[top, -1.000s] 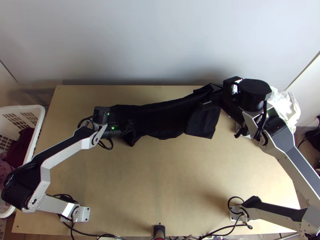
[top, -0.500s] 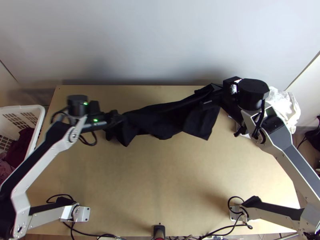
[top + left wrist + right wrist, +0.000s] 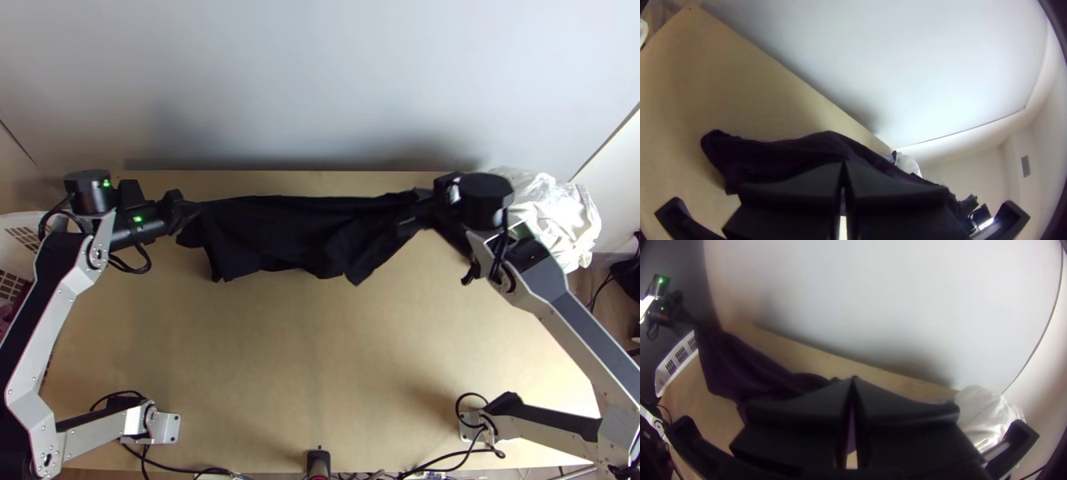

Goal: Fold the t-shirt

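Stretching b/w L gripper (image 3: 190,210) & R gripper (image 3: 416,210), the blk t-shirt (image 3: 288,232) is strung across the far part of the wooden tbl (image 3: 320,360), near the wall (image 3: 320,88). Top view: its far edge runs fairly straight from one gripper to the other; its near edge is uneven, w/ one pointed corner toward the R gripper & another drooping bit near the L gripper. Cloth's bunched narrow at both ends, wider & looser in the mid. Can't tell no. of layers, or whether the mid touches the tbl.

L gripper: clenched on one end of the t-shirt; in L wrist view its finger tips meet, w/ a thin slit lower down & cloth spreading out past them. R gripper: clenched too, on the opp. end; in R wrist view the tips meet & dark cloth shows thru the slit. Same view has the t-shirt's far end raised up at the L gripper.

Other stuff: white basket (image 3: 22,214) at the tbl's L side, partly under the L arm, w/ reddish cloth in it. White crumpled cloth (image 3: 552,216) sits at the tbl's far R corner, just beside the R arm.
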Available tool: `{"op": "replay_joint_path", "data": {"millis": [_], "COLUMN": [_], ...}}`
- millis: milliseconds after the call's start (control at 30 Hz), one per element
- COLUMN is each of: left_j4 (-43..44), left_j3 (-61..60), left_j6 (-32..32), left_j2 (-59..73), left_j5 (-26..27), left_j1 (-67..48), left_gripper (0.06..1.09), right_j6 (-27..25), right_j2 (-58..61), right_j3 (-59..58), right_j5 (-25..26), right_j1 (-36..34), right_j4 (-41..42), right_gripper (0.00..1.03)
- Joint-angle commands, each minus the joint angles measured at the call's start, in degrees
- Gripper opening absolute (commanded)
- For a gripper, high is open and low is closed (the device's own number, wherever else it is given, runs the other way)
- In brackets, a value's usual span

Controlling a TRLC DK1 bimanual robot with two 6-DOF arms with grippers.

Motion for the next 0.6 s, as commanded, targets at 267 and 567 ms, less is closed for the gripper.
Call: {"op": "replay_joint_path", "data": {"millis": [267,567], "left_j4": [4.6,9.9], "left_j3": [-1.5,-7.0], "left_j6": [-1.9,-0.8], "left_j2": [9.3,9.6], "left_j5": [-1.2,-1.3], "left_j1": [5.5,6.9], "left_gripper": [0.09,0.09], "right_j6": [2.9,8.9], "right_j2": [10.8,12.8], "right_j3": [-5.3,-5.9], "right_j5": [-3.6,-8.8], "right_j1": [-1.6,-0.6], "right_j4": [4.2,-3.5], "right_gripper": [0.23,0.99]}}
